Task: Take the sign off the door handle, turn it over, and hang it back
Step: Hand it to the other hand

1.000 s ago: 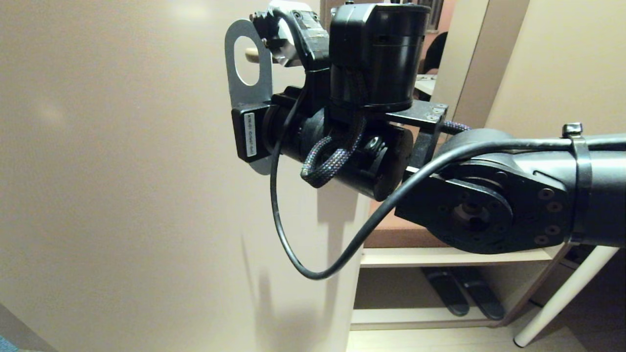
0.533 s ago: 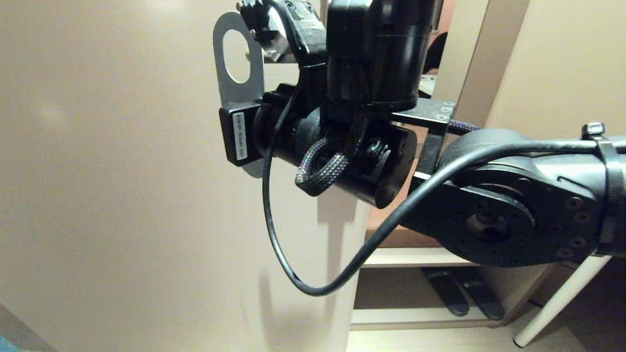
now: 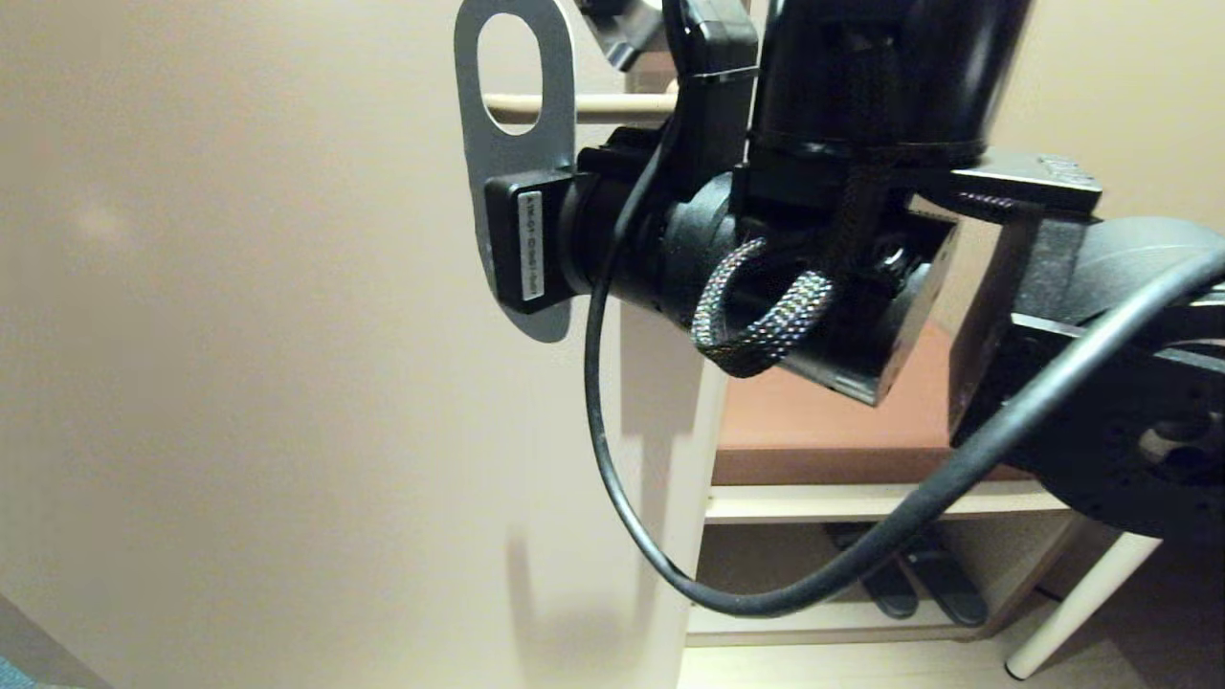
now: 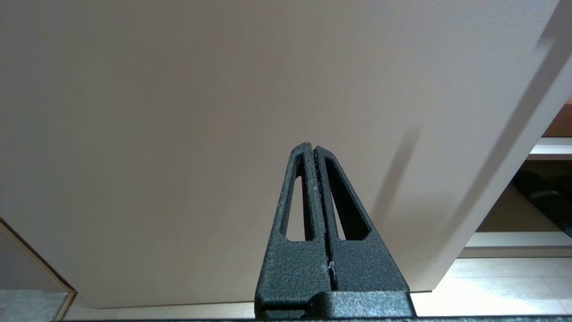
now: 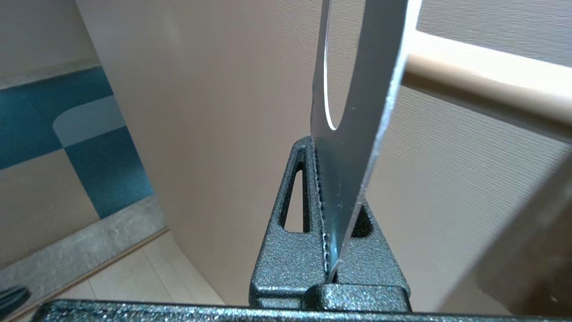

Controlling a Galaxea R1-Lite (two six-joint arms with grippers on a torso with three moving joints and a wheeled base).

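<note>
My right gripper [image 3: 522, 244] is shut on the lower half of the sign [image 3: 517, 153], a grey-looking oblong card held upright, edge-on to the door. The cream door handle [image 3: 617, 107] runs level at the height of the sign's hole, and its tip shows inside the hole. In the right wrist view the sign [image 5: 353, 156] rises from between the fingers [image 5: 295, 250] of the right gripper [image 5: 315, 141], and the door handle [image 5: 482, 85] meets the card's edge. Whether the lever passes through the hole I cannot tell. My left gripper [image 4: 314, 147] is shut and empty, low before the door.
The beige door [image 3: 239, 335] fills the left, with its free edge [image 3: 670, 498] in the middle. Behind it stands a shelf unit with a brown top [image 3: 823, 421] and dark slippers [image 3: 919, 584] below, and to its right a separate white leg [image 3: 1081, 603]. My arm's cable [image 3: 612, 459] loops down.
My right gripper has carried the sign up and to the right. More of the handle now shows past the card, and the arm looms larger in the head view.
</note>
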